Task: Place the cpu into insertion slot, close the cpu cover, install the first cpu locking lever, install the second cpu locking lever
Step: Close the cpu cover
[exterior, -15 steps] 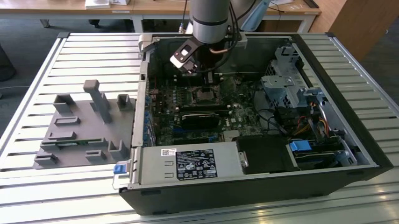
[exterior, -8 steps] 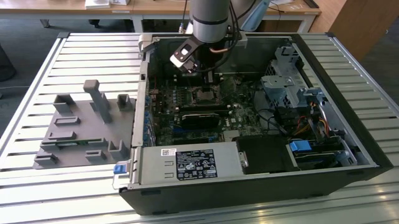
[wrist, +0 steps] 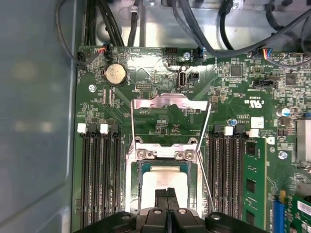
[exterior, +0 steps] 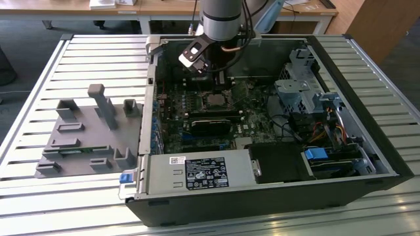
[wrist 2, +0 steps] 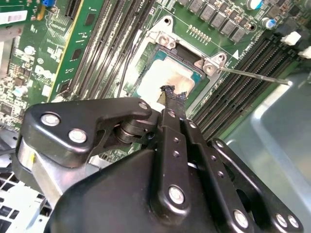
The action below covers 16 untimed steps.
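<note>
Now claw (wrist: 166, 194), pinched, over cpu (wrist: 150, 187) ctr, clear of flipped-back cpu cover (wrist: 170, 102).

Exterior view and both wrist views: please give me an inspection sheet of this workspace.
Surface: slatted metal table carrying an open computer case.
Job's things: cpu lies in the insertion slot; cpu cover stands open; a locking lever stands free.
Clutter: grey fixture tray beside the case.
Grippers: gripper shut, poised over the cpu.
Cables: black bundles along the board's edge.
Surroundings: wooden desks beyond the table.
</note>
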Tool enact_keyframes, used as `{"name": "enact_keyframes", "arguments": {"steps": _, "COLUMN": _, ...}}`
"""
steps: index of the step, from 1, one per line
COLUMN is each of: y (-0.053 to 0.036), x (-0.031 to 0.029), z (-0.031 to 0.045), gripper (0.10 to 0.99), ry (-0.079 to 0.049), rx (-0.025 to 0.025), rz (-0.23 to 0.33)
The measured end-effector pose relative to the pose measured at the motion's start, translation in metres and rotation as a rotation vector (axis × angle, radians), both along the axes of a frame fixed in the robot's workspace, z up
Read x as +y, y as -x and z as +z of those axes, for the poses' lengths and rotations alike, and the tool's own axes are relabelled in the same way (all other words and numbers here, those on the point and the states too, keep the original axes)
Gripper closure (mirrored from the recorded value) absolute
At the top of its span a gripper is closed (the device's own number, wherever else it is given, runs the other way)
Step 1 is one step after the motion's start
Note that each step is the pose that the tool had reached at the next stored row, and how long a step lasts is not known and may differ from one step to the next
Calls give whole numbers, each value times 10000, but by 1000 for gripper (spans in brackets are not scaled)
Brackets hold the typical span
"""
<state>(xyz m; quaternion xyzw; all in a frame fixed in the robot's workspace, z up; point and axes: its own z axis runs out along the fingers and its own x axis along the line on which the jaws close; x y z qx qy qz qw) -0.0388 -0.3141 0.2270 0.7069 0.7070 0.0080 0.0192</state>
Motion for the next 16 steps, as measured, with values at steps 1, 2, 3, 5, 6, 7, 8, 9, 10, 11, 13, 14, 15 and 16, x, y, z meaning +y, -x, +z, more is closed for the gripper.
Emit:
{"name": "enact_keyframes", "arguments": {"steps": 1, "y": 0, "x": 0, "z": 19, "gripper": 980, "ry": 0, "rx": 0, "rz": 0}}
{"name": "enact_keyframes", "arguments": {"steps": 2, "y": 0, "x": 0, "z": 38, "gripper": 980, "ry": -1, "rx": -1, "rz": 0}}
{"name": "enact_keyframes", "arguments": {"steps": 3, "y": 0, "x": 0, "z": 58, "gripper": 980, "ry": 0, "rx": 0, "rz": 0}}
{"name": "enact_keyframes", "arguments": {"steps": 5, "y": 0, "x": 0, "z": 97, "gripper": 980, "ry": -1, "rx": 0, "rz": 0}}
{"name": "enact_keyframes", "arguments": {"steps": 6, "y": 0, "x": 0, "z": 107, "gripper": 980, "ry": 0, "rx": 0, "rz": 0}}
{"name": "enact_keyframes", "arguments": {"steps": 7, "y": 0, "x": 0, "z": 107, "gripper": 980, "ry": -2, "rx": -1, "rz": 0}}
{"name": "enact_keyframes", "arguments": {"steps": 8, "y": 0, "x": 0, "z": 107, "gripper": 980, "ry": -3, "rx": -1, "rz": 1}}
{"name": "enact_keyframes", "arguments": {"steps": 9, "y": 0, "x": -3, "z": 107, "gripper": 980, "ry": -2, "rx": -1, "rz": 1}}
{"name": "enact_keyframes", "arguments": {"steps": 10, "y": 0, "x": -9, "z": 108, "gripper": 980, "ry": -1, "rx": 0, "rz": 1}}
{"name": "enact_keyframes", "arguments": {"steps": 11, "y": 0, "x": -13, "z": 108, "gripper": 980, "ry": -1, "rx": 0, "rz": 0}}
{"name": "enact_keyframes", "arguments": {"steps": 13, "y": 0, "x": -22, "z": 108, "gripper": 980, "ry": -1, "rx": -1, "rz": 0}}
{"name": "enact_keyframes", "arguments": {"steps": 14, "y": 0, "x": -25, "z": 107, "gripper": 980, "ry": -1, "rx": -1, "rz": 0}}
{"name": "enact_keyframes", "arguments": {"steps": 15, "y": 0, "x": -26, "z": 107, "gripper": 980, "ry": 0, "rx": -1, "rz": -1}}
{"name": "enact_keyframes", "arguments": {"steps": 16, "y": 0, "x": -27, "z": 107, "gripper": 980, "ry": 2, "rx": 0, "rz": -1}}
